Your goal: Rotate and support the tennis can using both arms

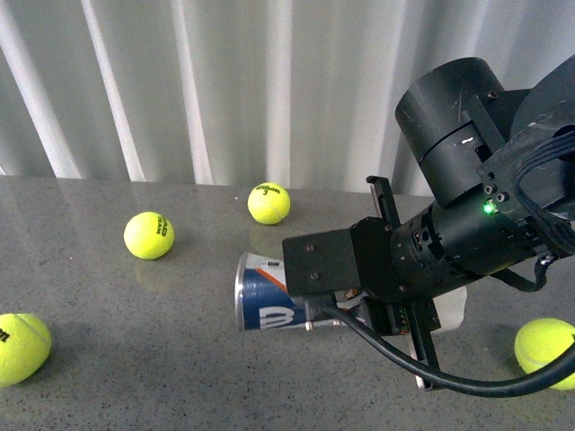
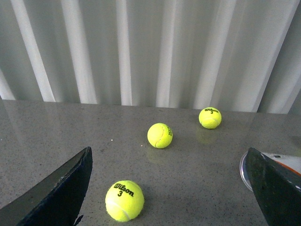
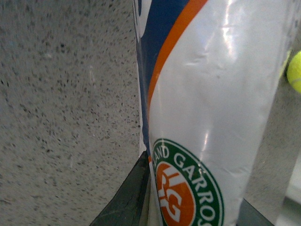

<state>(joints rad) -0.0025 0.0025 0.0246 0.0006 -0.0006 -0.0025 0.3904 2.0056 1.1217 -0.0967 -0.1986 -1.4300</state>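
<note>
Holding the can: my right pincer has it. In the right wrist view a black finger sits tight against each side of the label, so I read it as clamped on the can.
Left side: my left pincer is spread wide with only the table and three balls in view between its fingers. The can's end shows just beside one of them, not touching.
Right arm: it fills the right of my front view, reaching down over the can. Its green light is lit and a black cable loops under the wrist.
Can's position: it is held on its side above the grey speckled table, near the middle of my front view. The silver rim points to my left and the other end is hidden under the arm.
Label: white and navy with a white W, an orange stripe, and a round green and orange emblem.
Near balls: the near-left ball and the near-right ball sit well apart from the can, one at each edge.
Farther balls: the middle ball is left of the can, and the far ball is just behind it.
Backdrop: a white ribbed wall stands behind the table.
</note>
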